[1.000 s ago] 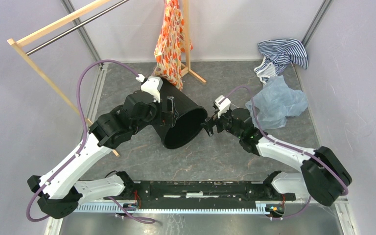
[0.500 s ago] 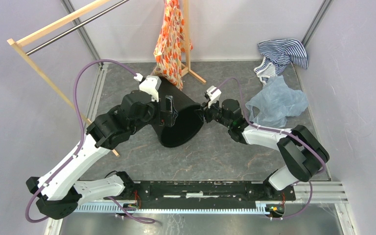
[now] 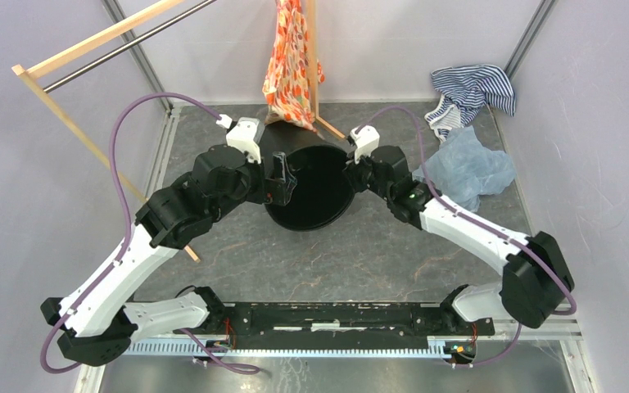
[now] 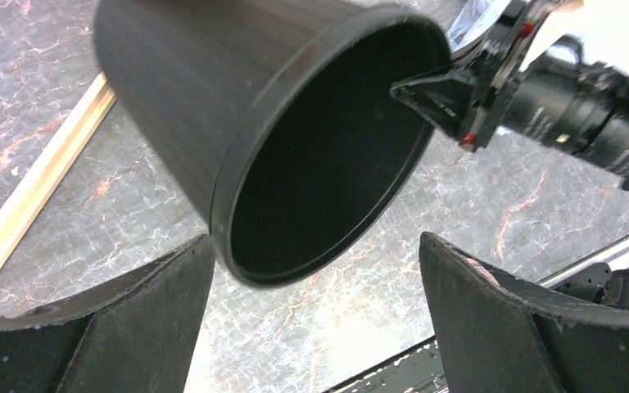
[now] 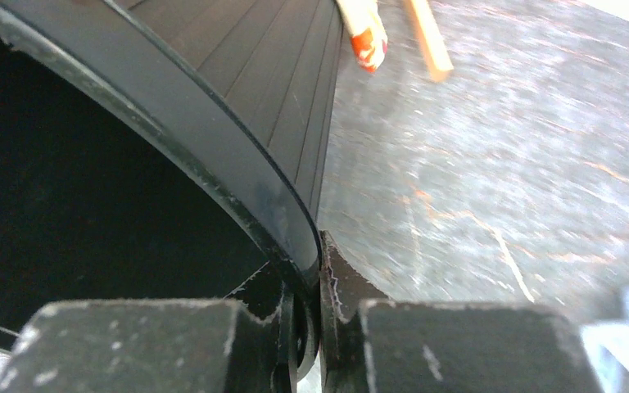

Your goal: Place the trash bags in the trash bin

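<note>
From above, the bin [image 3: 307, 205] sits in the middle of the counter toward the far edge, its mouth turned up at the camera and nothing visible inside. The right gripper [image 3: 350, 173] is clamped on the right side of the rim. The left gripper [image 3: 285, 176] hangs just beside the left wall; whether it touches cannot be told here. The bag [image 3: 463, 168] lies crumpled by the right edge near the far right corner, well apart from the bin and from both grippers, just beside the cloth [image 3: 471, 88]. An orange cloth [image 3: 291, 57] hangs from the rack [image 3: 90, 51] at the far edge.

The left wrist view shows its fingers [image 4: 90, 327] spread wide with nothing between them. The bin leans ahead of them, its inside bare.

The right wrist view shows its fingers [image 5: 131, 344] drawn narrow, pinching the rolled rim.

So the task itself looks barely begun. The bin is being handled and set up, but the bag has not been picked up. Fetching it from the right edge and dropping it in is all left to do.
</note>
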Robot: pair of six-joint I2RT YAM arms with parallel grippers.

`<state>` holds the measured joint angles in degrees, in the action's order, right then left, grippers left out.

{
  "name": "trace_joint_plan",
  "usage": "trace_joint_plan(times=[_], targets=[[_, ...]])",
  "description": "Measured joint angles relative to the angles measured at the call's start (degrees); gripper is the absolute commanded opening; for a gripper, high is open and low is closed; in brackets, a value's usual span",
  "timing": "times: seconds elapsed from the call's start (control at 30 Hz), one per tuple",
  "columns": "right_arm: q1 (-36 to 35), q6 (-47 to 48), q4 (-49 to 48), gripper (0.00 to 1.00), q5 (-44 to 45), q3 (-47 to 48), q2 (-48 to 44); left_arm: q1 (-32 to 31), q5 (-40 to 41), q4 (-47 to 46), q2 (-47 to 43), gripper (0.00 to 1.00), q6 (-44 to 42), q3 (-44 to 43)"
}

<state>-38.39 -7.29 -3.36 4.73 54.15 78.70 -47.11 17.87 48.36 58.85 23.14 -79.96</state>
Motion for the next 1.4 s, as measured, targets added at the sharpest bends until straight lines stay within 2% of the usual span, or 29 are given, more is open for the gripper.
trace_joint_plan(times=[0.1,0.3,0.6,0.77,1.03,1.13,1.23,1.4], targets=[[1.3,-0.2,10.7,0.0,4.1,5.8,-1.9,0.0,-0.5,-0.1,0.4,1.0,-0.1,-0.5],[8.5,-1.3,28.2,0.0,6.1,17.5,-1.7,-0.9,-3.3,-0.3,1.6,1.0,-0.1,0.5],[21.4,-4.0,48.8,0.0,6.2,37.6,6.8,-3.0,-4.2,-2.7,5.0,1.0,-0.1,5.8],[26.0,-5.6,54.8,0.0,4.2,47.3,12.7,-3.0,-4.4,-5.5,5.0,1.0,-0.1,5.6],[30.3,-10.4,57.3,0.0,-3.1,54.2,22.3,-3.0,-6.5,-7.1,5.0,1.0,0.0,5.6],[30.8,-12.6,56.5,0.07,-4.3,54.6,24.6,-3.0,-6.9,-7.0,4.6,1.0,0.0,5.6],[31.0,-14.4,56.1,0.26,-5.2,54.8,25.1,-3.0,-7.0,-6.9,3.9,1.0,0.0,5.6],[31.0,-16.6,54.1,0.43,-6.4,54.9,25.2,-3.0,-6.8,-6.6,2.8,1.0,0.0,5.6]])
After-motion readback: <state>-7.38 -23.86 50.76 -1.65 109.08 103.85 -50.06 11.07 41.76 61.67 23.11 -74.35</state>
